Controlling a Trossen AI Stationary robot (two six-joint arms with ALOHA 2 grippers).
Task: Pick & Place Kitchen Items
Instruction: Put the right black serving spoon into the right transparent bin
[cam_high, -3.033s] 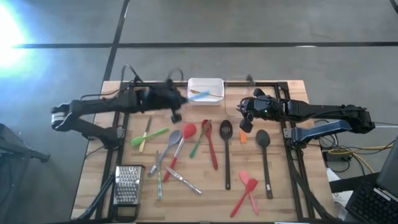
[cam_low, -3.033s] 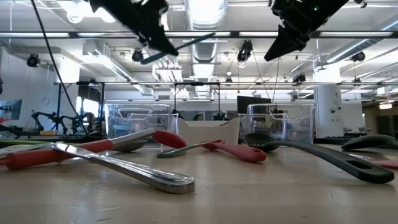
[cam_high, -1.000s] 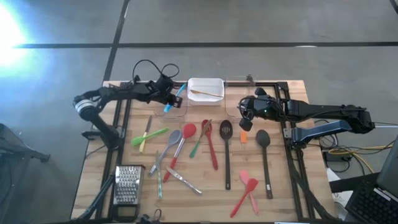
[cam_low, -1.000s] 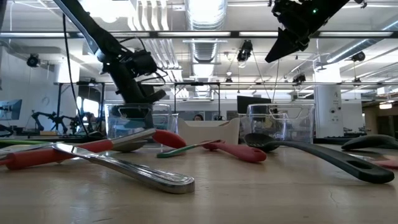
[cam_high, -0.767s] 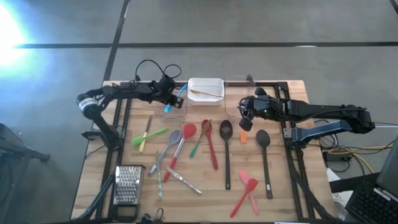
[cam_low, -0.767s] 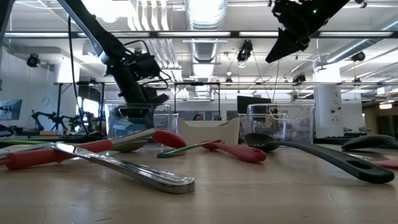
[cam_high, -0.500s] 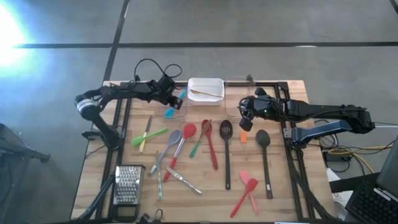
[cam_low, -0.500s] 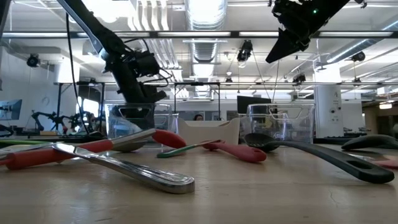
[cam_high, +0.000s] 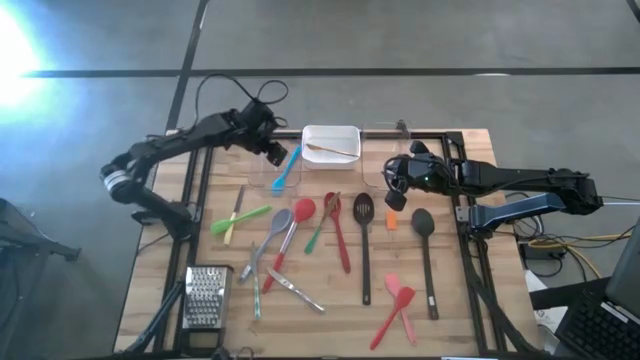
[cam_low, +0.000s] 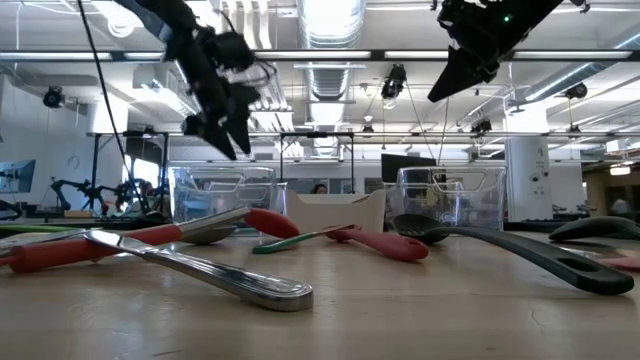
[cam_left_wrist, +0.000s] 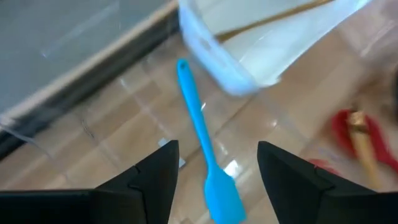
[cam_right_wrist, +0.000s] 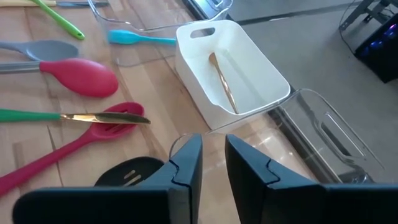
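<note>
Since the blue spatula (cam_high: 286, 169) already lies loose inside the clear container (cam_high: 262, 178) at the table's far left, the relation that counts is which arm stands nearer the utensils still on the wood.

Left gripper (cam_high: 273, 152): raised above the clear container, fingers spread and empty; in its wrist view the blue spatula (cam_left_wrist: 204, 147) lies lengthwise between them, below, untouched. Nearest loose item: the green spatula (cam_high: 240, 219), toward the near edge from the fingers, long axis running left to right with a slight tilt.

Centre: white bin (cam_high: 331, 132) at the far edge, holding one slim gold piece; near of it, a red spoon (cam_high: 291, 235) and grey spoon (cam_high: 272, 234), long axes running far to near.

Right gripper (cam_high: 396, 196): hangs high over the far right, fingers nearly together, holding nothing. Black slotted spoon (cam_high: 364, 245) just left of it, black spoon (cam_high: 426, 256) just right, both lengthwise far to near. Judged: the right arm is nearer these.
</note>
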